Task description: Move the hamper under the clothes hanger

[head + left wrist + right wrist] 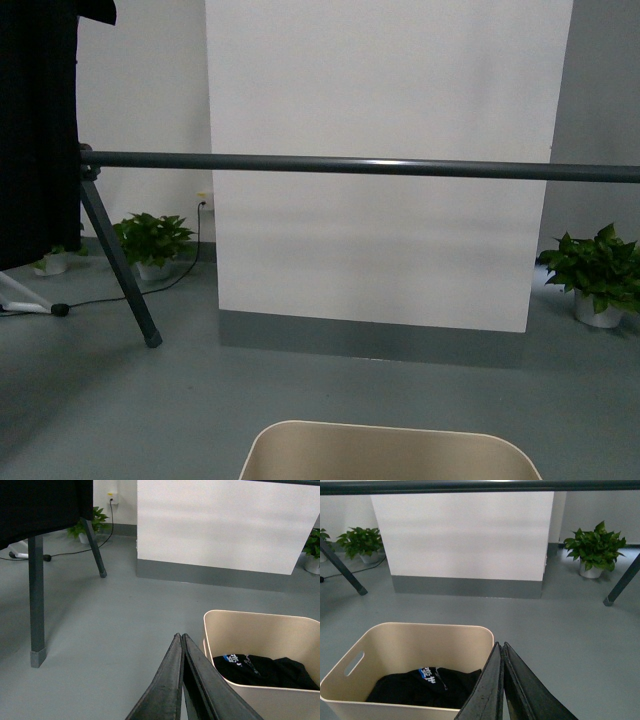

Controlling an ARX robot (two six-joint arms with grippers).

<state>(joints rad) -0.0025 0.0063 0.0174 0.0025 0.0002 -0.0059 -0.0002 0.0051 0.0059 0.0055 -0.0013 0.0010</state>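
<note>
From the front view, the clothes hanger is stretching its bar across the scene, one leg planted on the grey floor, while the hamper is sitting on the floor nearer the camera than the bar.

In the left wrist view, the left gripper is keeping its fingers clenched together, grasping nothing, just beside the hamper, which is holding black clothing.

In the right wrist view, the right gripper is likewise clenched and empty, hanging beside the hamper.

Bare test studio or lab – grey floor, white backdrop panel, potted plants, cable to wall socket.
</note>
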